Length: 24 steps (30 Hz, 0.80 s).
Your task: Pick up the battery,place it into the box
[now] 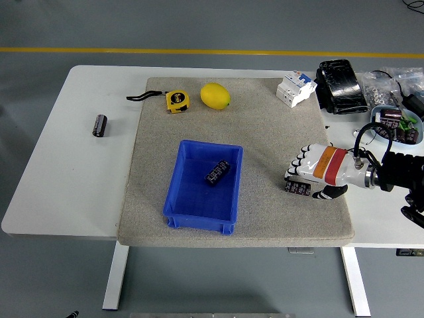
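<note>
A dark battery (297, 187) lies on the grey mat (265, 132) at its right side. My right hand (303, 185), white with an orange and red band, hovers over it from the right. Its fingers (299, 165) arch above the battery's far side and the thumb sits at its near right end. The hand is open and the battery rests on the mat. The blue box (211, 144) stands mid-mat with another battery (216, 172) inside. A third battery (99, 125) lies on the bare white table at the left.
A yellow tape measure (176, 101) and a lemon (215, 96) sit at the mat's far edge. A white breaker (295, 88), a black pack (340, 86) and a bowl of batteries (396, 124) crowd the table's right side.
</note>
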Tool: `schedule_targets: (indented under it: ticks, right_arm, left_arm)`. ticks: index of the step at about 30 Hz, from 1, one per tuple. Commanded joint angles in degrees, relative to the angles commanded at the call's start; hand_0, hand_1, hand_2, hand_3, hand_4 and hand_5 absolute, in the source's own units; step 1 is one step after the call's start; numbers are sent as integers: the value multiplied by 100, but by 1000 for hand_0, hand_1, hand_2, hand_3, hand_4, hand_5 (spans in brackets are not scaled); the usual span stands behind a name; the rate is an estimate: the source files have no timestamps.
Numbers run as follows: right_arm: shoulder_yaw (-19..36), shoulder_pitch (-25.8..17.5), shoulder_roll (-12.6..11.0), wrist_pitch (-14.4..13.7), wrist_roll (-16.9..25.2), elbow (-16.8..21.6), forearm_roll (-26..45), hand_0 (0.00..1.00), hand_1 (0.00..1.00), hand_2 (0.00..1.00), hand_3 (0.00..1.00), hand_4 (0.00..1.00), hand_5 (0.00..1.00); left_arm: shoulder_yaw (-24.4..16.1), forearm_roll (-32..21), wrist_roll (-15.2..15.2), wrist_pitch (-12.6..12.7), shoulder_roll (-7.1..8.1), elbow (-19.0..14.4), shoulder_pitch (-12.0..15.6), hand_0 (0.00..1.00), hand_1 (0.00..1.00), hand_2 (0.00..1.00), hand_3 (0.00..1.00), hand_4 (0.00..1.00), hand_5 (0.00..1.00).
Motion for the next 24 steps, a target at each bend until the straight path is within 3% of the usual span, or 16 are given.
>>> schedule_targets:
  ticks: [24]
  right_arm:
    - [-14, -11, 89, -77, 10, -164, 0, 595, 579, 648, 640, 770, 69]
  left_arm:
    - [41, -48, 10, -13, -14, 0, -23, 554, 558, 632, 722, 829, 953]
